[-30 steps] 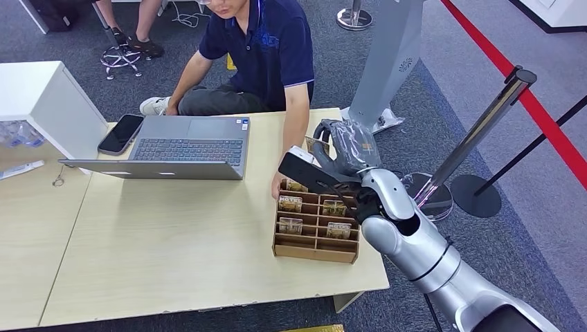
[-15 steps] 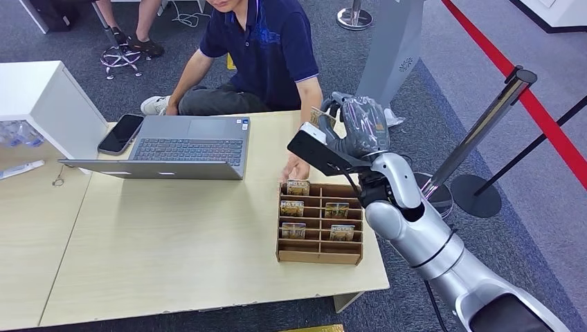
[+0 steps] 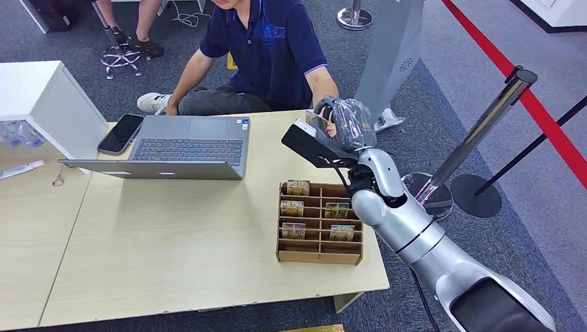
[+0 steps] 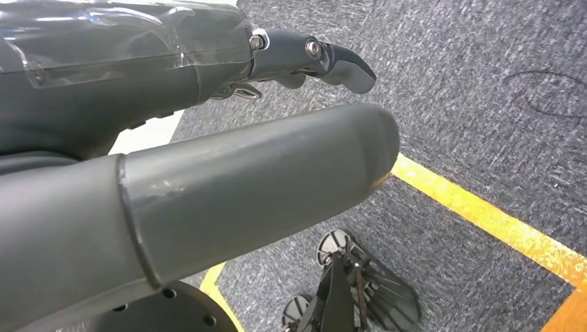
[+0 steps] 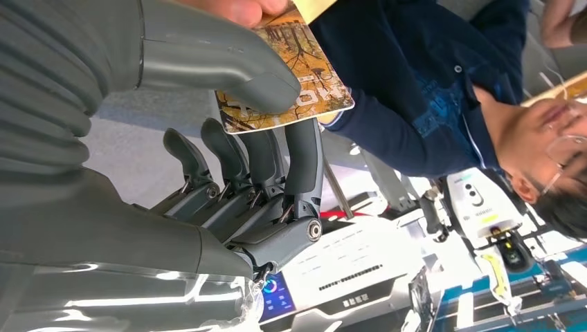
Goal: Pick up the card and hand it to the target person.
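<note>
- Right hand (image 3: 344, 124) raised at upper centre of the head view, above the far table edge, in front of the person (image 3: 266, 52) in the dark blue shirt.
- Card (image 5: 291, 66) pinched between thumb (image 5: 221, 69) and fingers (image 5: 303, 155) of that hand; in the right wrist view, thumb pressed on the printed face, fingers behind the card.
- Card sticking out past the thumb tip, toward the person; in the head view, just a small tan edge (image 3: 311, 117) at the left side of the hand.
- Person's hand (image 5: 239, 8) touching the card's far end, at the top of the right wrist view, fingertips on the card just beside the thumb.
- Tray (image 3: 318, 253) of wooden compartments at lower centre of the head view, below the raised hand, with more cards standing in its slots.
- Laptop (image 3: 187, 146) open at centre left, phone (image 3: 120, 133) just beside its left edge.
- Left hand (image 4: 208, 138) hanging over grey carpet with a yellow stripe (image 4: 484, 221); thumb straight, one dark finger extended, nothing seen in it, yet open or closed cannot be told.
</note>
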Controlling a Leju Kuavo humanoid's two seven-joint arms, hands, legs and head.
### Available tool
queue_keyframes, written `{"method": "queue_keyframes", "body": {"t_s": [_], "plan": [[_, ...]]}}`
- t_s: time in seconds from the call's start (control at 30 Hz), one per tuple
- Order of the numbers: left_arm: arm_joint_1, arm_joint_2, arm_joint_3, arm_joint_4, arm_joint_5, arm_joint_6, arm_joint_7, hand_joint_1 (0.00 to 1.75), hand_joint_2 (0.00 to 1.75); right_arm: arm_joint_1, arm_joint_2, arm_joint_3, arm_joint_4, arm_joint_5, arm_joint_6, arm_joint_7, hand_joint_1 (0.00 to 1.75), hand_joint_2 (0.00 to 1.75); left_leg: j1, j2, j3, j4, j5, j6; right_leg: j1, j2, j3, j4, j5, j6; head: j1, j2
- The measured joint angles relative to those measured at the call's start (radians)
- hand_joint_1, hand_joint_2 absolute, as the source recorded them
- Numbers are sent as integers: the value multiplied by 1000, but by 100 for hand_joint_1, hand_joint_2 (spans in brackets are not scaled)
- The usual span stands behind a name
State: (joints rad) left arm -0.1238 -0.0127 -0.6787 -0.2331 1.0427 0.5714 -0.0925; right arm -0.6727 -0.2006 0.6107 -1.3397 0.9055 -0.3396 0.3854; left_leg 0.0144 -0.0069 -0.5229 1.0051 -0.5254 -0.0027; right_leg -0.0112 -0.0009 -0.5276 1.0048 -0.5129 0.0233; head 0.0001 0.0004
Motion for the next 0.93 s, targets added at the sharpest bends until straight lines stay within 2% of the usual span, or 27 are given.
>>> {"method": "queue_keyframes", "body": {"t_s": [0.13, 0.17, 0.27, 0.3, 0.67, 0.93], "plan": [[0, -2, -11, 0, -7, -3, 1, 0, 0, -13, 17, 10, 84, 8, -21, -8, 141, 175, 0, 0, 0, 0, 0, 0, 0, 0, 0, 0, 0, 0, 0, 0], [0, -3, -14, 0, -8, -3, 1, 0, 0, -13, 20, 11, 101, 9, -25, -10, 128, 175, 0, 0, 0, 0, 0, 0, 0, 0, 0, 0, 0, 0, 0, 0], [0, -3, -20, 0, -10, -4, 3, 0, 0, -13, 27, 17, 145, 11, -29, -15, 25, 175, 0, 0, 0, 0, 0, 0, 0, 0, 0, 0, 0, 0, 0, 0], [0, -3, -21, 0, -10, -5, 4, 0, 0, -13, 29, 19, 156, 11, -31, -16, 2, 175, 0, 0, 0, 0, 0, 0, 0, 0, 0, 0, 0, 0, 0, 0], [0, -3, -23, 0, -13, -6, 5, 0, 0, -6, 39, 27, 213, -39, -53, -35, 0, 175, 0, 0, 0, 0, 0, 0, 0, 0, 0, 0, 0, 0, 0, 0], [0, -3, -23, 0, -11, -13, 8, 0, 0, 18, 44, -5, 207, -196, -172, -88, 0, 175, 0, 0, 0, 0, 0, 0, 0, 0, 0, 0, 0, 0, 0, 0]]}}
